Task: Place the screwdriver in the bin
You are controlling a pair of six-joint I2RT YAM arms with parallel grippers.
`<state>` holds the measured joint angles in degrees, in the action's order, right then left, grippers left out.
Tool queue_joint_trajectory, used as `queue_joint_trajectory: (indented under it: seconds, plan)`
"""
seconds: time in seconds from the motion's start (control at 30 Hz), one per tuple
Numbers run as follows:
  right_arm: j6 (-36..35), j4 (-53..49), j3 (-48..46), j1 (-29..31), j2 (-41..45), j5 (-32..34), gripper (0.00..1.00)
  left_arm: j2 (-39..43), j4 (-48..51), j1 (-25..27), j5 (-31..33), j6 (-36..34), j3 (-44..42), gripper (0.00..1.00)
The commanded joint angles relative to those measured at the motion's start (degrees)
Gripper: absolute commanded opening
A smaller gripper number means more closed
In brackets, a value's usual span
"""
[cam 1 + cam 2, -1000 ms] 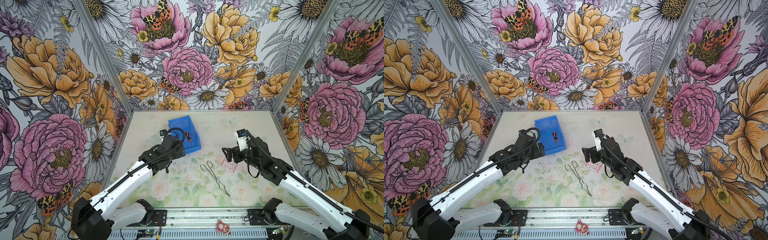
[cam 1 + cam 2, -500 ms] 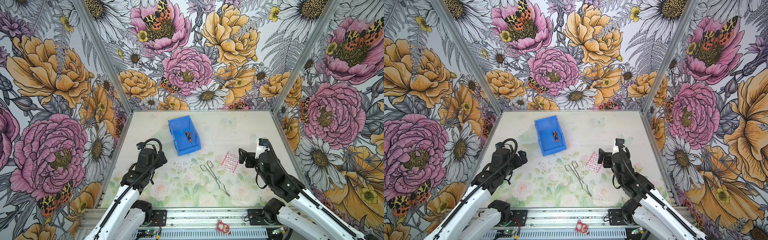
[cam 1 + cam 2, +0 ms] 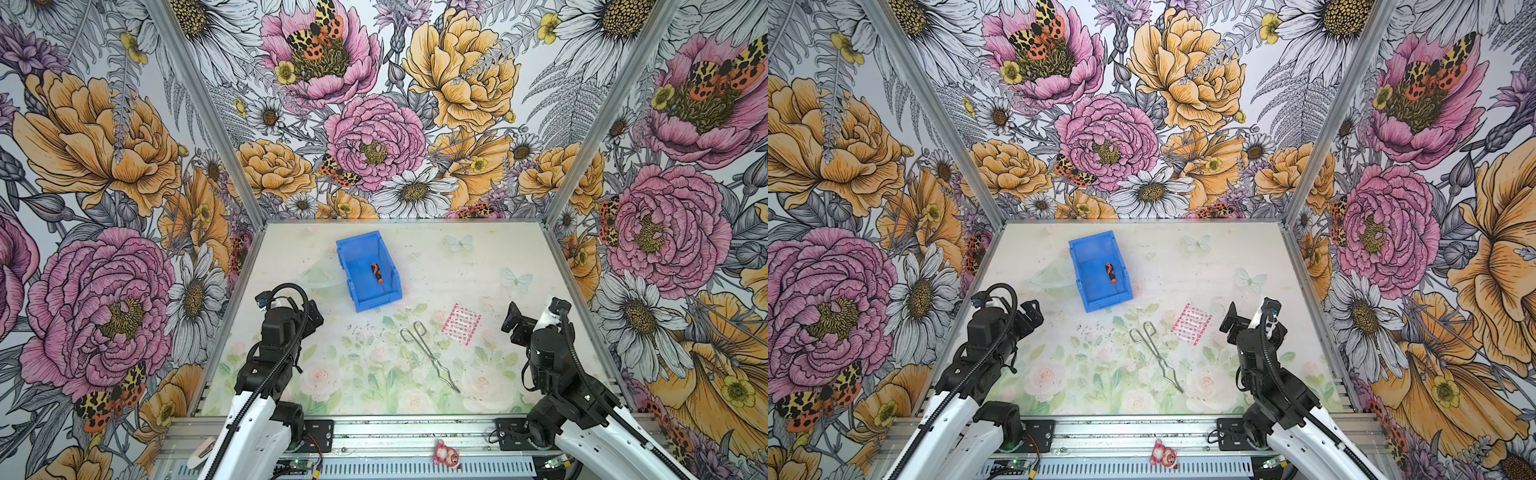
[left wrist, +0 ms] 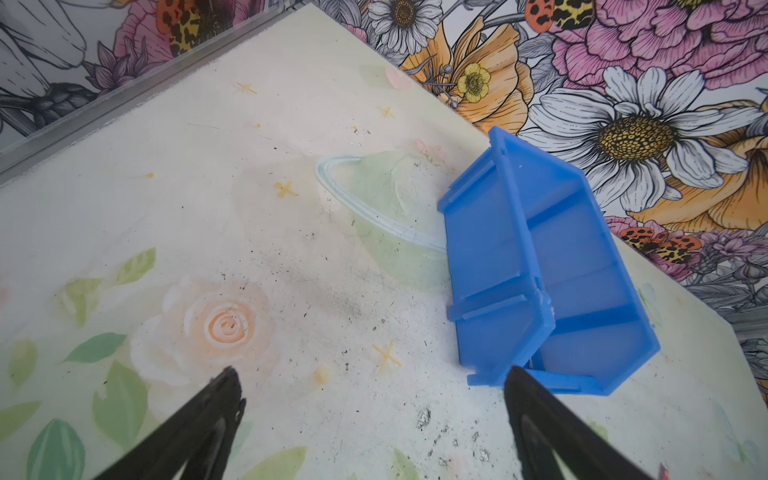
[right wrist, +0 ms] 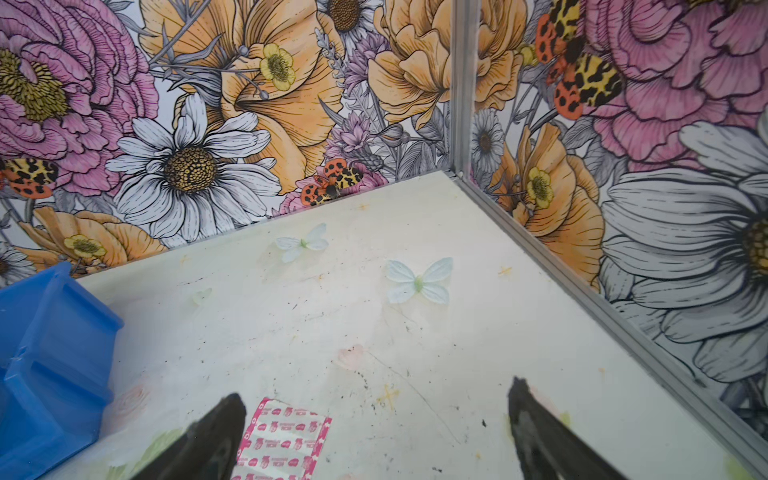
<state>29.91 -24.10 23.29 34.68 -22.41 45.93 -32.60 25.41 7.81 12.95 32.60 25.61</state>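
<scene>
Toward the back of the pale, flower-printed tabletop [image 3: 457, 266] sits the bright blue rectangular plastic bin [image 3: 360, 259] [image 3: 1094, 257]. Its walls are smooth inside and ribbed outside, and its cut-down side faces the front rail. On the bin's floor, near its right wall, lies the small screwdriver with the stubby orange-and-black handle [image 3: 377, 273] [image 3: 1110, 273], flat, handle toward the bin's tall back wall. Neither arm is touching it.

Left of the bin and in front of it, the left gripper [image 4: 372, 374] has its black tapered fingers spread wide with only scuffed mat between them. The left wrist view shows the bin's low front corner [image 4: 490, 249] just beyond one fingertip. Well to the right of the bin, the right gripper [image 5: 376, 390] is likewise released and empty.

In front of the bin lie thin all-metal scissor-like tongs [image 3: 428, 353] [image 3: 1156, 351], with their loop handles toward the bin and their crimped tips toward the rail. Just right of the loops, not touching them, a flat pink-and-white printed sheet [image 3: 460, 323] [image 5: 286, 440] lies on the mat.

From the bin's right wall a broad stretch of speckled mat runs to the aluminium edge strip. The strip of mat on the bin's left side is narrower.
</scene>
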Motion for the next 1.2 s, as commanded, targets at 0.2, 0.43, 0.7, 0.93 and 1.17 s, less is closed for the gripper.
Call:
queue_joint_trajectory:
  seconds: [0.2,0.43,0.7,0.93,1.17]
  plan:
    - [-9.4,12.6,-4.7,-7.3,-4.4,-0.7,1.0,0.2,-7.0,-4.1,-1.5,-1.8,-3.1,0.99]
    - [-21.5,29.3,-8.0,-17.4,-10.6,-17.5,1.0,-1.9,-17.3,-7.0,-4.3,-5.8,-5.2,0.99]
    - [-27.0,40.3,-8.6,-27.8,-22.9,-32.5,1.0,-7.9,-28.6,-6.1,-5.0,-23.6,-6.1,0.99]
    - [-26.7,50.5,-7.8,-33.1,-35.2,-37.5,0.99,-16.6,-39.8,-7.0,-1.4,-26.4,-10.4,0.99]
    - [-26.8,55.3,-3.8,-34.9,-46.3,-41.3,0.99,-25.7,-52.5,-7.8,-0.4,-27.0,-11.2,0.99]
